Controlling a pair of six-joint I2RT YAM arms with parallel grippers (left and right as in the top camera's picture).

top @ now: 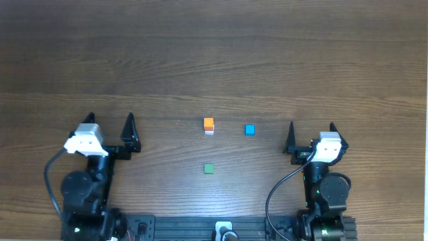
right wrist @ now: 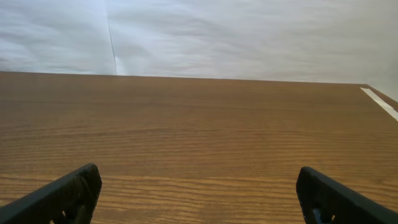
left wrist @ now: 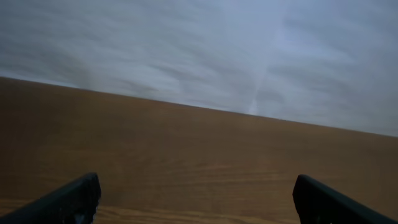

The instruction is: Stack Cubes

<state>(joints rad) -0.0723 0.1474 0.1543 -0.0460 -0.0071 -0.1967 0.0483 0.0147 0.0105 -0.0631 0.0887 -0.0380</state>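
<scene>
An orange cube sits on top of a white cube near the middle of the wooden table. A blue cube lies a little to its right, and a green cube lies nearer the arms, below the orange one. My left gripper stands open at the left, well away from the cubes, with nothing between its fingers. At the right my right gripper is open too, right of the blue cube, and its fingers frame bare table.
The wooden table stretches wide beyond the cubes. A pale wall rises behind its far edge. The arm bases and cables sit along the near edge.
</scene>
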